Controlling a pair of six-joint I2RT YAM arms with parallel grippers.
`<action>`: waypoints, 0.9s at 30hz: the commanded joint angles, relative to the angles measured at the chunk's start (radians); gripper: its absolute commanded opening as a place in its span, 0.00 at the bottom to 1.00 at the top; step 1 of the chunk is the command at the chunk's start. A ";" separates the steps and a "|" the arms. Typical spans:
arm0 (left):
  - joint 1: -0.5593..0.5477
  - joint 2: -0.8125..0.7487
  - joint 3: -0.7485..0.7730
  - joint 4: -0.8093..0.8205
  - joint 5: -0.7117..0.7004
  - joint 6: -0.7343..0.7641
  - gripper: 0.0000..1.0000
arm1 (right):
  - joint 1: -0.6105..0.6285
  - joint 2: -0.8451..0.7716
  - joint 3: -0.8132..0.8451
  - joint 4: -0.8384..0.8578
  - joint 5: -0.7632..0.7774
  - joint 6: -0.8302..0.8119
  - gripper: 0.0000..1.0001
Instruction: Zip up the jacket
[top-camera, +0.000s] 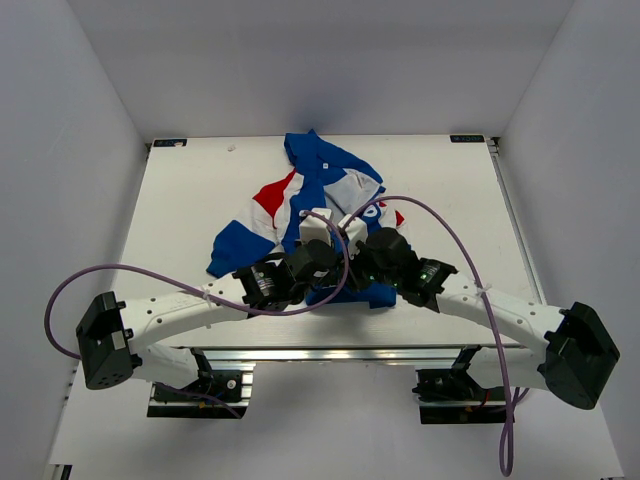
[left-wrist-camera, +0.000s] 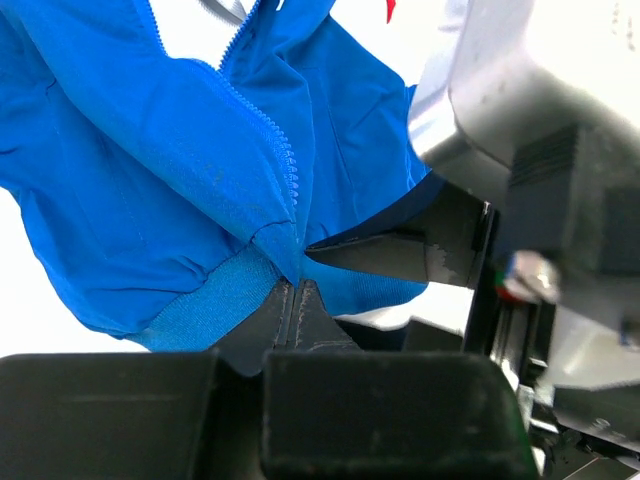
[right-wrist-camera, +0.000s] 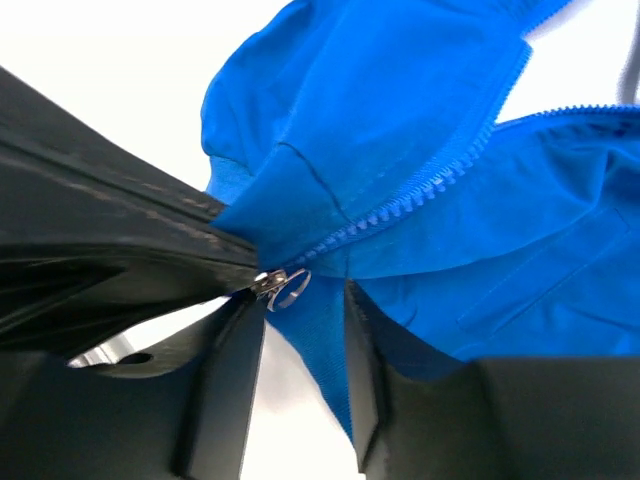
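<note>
The blue jacket with red and white panels lies crumpled mid-table, its hem toward the arms. My left gripper is shut on the ribbed hem at the bottom end of the zipper; in the left wrist view the pads meet on the blue fabric just below the zipper teeth. My right gripper is open, and in the right wrist view its fingers straddle the hem. The metal zipper pull sits by its left finger, against the tip of the left gripper's fingers.
White table enclosed by white walls at the back and sides. Purple cables loop above both arms. One finger of the right gripper shows close beside the left gripper. A metal rail runs along the near edge.
</note>
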 joint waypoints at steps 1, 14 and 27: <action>-0.007 -0.052 -0.009 0.021 0.010 -0.004 0.00 | -0.002 -0.020 -0.012 0.074 0.051 0.006 0.41; -0.007 -0.055 -0.014 0.016 0.010 -0.004 0.00 | -0.004 -0.037 -0.017 0.108 0.044 -0.031 0.00; -0.007 -0.055 0.002 -0.074 0.002 0.000 0.00 | -0.004 -0.008 0.074 0.013 0.255 0.023 0.00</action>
